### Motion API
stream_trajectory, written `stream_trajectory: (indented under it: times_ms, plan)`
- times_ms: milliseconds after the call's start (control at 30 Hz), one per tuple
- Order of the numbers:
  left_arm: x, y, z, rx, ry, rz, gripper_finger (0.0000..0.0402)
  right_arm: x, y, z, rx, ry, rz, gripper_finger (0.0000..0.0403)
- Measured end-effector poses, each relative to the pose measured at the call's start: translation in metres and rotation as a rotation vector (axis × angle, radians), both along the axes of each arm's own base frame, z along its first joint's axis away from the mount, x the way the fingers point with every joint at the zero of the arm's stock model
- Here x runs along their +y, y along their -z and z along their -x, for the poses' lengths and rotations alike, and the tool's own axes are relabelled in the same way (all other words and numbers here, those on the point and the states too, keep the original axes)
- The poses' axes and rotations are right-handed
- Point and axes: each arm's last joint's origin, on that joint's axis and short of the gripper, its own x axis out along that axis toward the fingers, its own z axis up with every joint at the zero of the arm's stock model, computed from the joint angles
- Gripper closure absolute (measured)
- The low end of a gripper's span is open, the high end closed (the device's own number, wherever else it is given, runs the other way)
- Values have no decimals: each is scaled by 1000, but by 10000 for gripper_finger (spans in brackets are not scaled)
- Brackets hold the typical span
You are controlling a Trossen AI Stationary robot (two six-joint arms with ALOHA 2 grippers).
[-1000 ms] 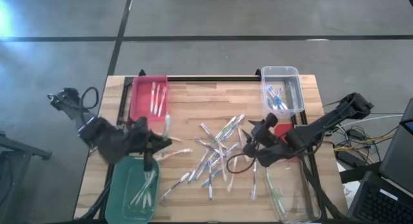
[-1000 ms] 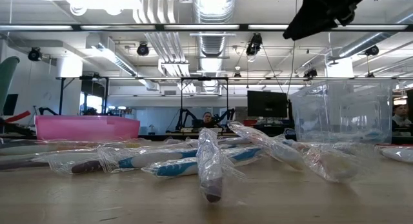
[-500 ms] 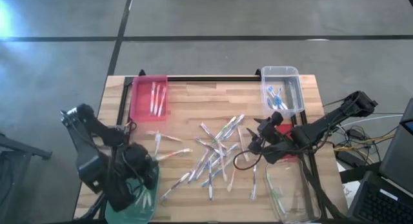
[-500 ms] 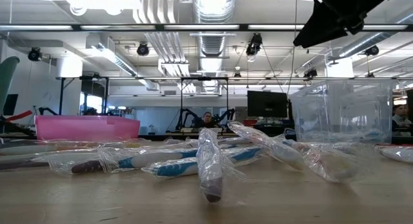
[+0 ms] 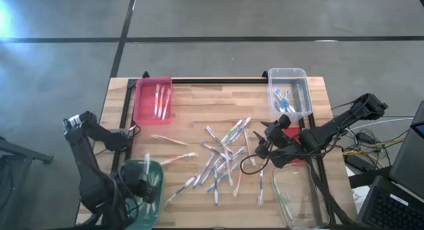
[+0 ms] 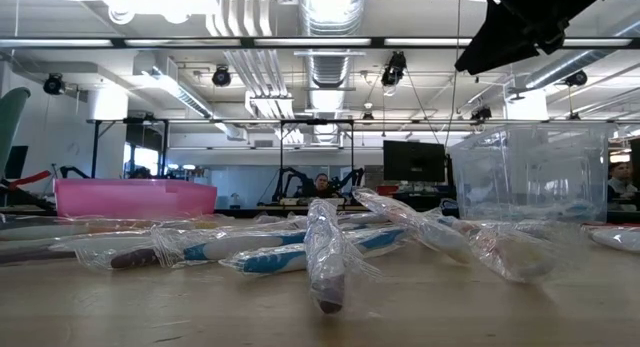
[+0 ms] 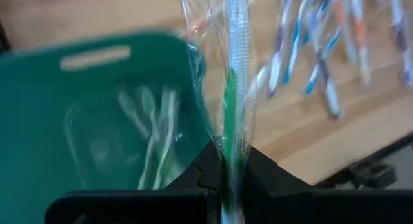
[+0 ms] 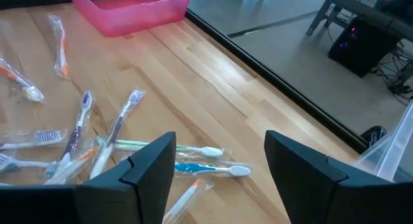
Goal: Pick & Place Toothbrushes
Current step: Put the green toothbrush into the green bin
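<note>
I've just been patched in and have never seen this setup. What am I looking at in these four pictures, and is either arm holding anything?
Two dark robot arms work at a wooden table, each ending in a two-finger gripper. The overhead picture looks straight down; the low one looks level across the tabletop; the other two come from cameras on each arm's wrist.

Loose wrapped toothbrushes lie piled mid-table. Around them stand a pink bin, a green bin and two clear bins, each already holding some brushes.

The left gripper is over the green bin, shut on a wrapped green toothbrush. The right gripper hangs open and empty over the right side of the pile.
</note>
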Motion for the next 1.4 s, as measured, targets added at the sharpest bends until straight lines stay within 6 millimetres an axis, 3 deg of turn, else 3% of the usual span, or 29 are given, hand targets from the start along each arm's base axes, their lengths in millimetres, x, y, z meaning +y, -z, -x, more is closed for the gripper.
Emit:
stream_trajectory:
  times_ms: [400, 767, 1400]
  plan:
    - [-4, 57, 1, 102, -1, 146, 376, 0, 5, 1, -2, 5, -43, 195]
    - [-7, 96, 0, 72, 5, 266, 376, -1, 12, 3, 14, 9, -40, 179]
    - [-4, 116, 5, 148, 8, 297, 376, -1, 12, 3, 14, 9, -40, 151]
